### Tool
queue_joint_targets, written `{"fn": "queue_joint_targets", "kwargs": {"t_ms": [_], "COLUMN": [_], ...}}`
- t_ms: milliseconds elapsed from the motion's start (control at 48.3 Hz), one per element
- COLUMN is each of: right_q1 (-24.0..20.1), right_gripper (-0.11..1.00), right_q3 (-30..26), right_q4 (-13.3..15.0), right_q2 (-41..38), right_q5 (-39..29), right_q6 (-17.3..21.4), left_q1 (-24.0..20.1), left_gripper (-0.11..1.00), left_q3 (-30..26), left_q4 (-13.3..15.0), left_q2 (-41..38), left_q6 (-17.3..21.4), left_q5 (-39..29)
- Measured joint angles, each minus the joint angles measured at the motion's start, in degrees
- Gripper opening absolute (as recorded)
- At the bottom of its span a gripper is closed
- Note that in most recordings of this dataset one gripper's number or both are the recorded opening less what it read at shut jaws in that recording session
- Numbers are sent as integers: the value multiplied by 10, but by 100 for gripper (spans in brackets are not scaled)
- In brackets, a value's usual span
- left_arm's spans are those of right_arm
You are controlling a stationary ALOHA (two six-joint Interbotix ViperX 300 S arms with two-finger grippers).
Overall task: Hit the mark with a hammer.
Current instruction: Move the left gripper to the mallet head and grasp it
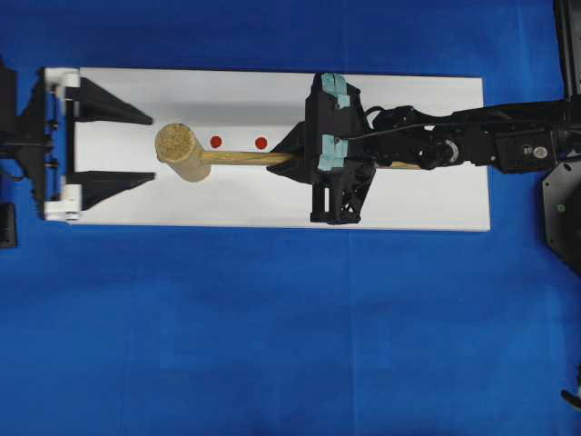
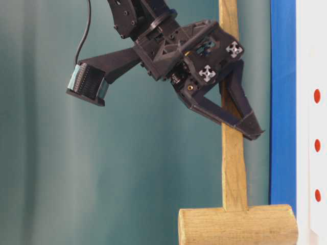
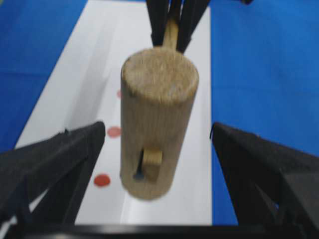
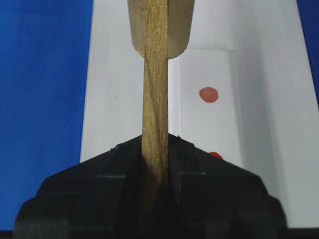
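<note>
Right claw (image 1: pixel 292 159) clenched on hammer (image 1: pixel 195 154) handle, head pointing toward wide-spread left claw (image 1: pixel 145 147), axis along board (image 1: pixel 436 136).

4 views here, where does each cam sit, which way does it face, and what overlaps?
Overhead: above the table, looking straight down; white board, hammer, both arms.
Table-level: low, side-on; right gripper clamping the handle, head below.
Left wrist: on the left arm, facing along the board; open left gripper framing the hammer head.
Right wrist: on the right arm, looking down the handle; right gripper shut on it.
Shared: hammer in all four; red marks too.
</note>
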State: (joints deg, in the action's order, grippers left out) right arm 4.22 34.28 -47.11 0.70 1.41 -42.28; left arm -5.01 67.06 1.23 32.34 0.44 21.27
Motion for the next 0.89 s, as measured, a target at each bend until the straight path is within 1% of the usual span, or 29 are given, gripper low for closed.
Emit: {"fn": "queue_joint_targets", "kwargs": {"t_ms": [186, 331, 621, 683, 745, 828, 849, 890], "right_q1": [0, 0, 0, 0, 0, 1, 0, 0], "right_gripper": [2, 2, 2, 2, 2, 2, 2, 2], "right_q3": [1, 0, 1, 0, 0, 0, 0, 1], "right_q4": [0, 1, 7, 8, 9, 9, 9, 9], "right_q2": [0, 0, 0, 0, 0, 0, 0, 0], "right_q5": [1, 1, 1, 0, 1, 0, 0, 0], "right_q6": [0, 0, 0, 0, 0, 0, 0, 1], "left_q1": [0, 0, 0, 0, 0, -2, -3, -2], "left_gripper": [92, 92, 90, 84, 71, 48, 46, 46], "left_q3": [-48, -78, -87, -87, -87, -88, -87, -87], "left_q4": [0, 0, 1, 0, 1, 0, 0, 0], "left_q2": [-78, -119, -129, -129, -129, -129, -129, -129], "left_q6": [1, 0, 0, 0, 0, 4, 4, 8], "left_q5": [18, 8, -13, -14, -15, -16, -16, -16]}}
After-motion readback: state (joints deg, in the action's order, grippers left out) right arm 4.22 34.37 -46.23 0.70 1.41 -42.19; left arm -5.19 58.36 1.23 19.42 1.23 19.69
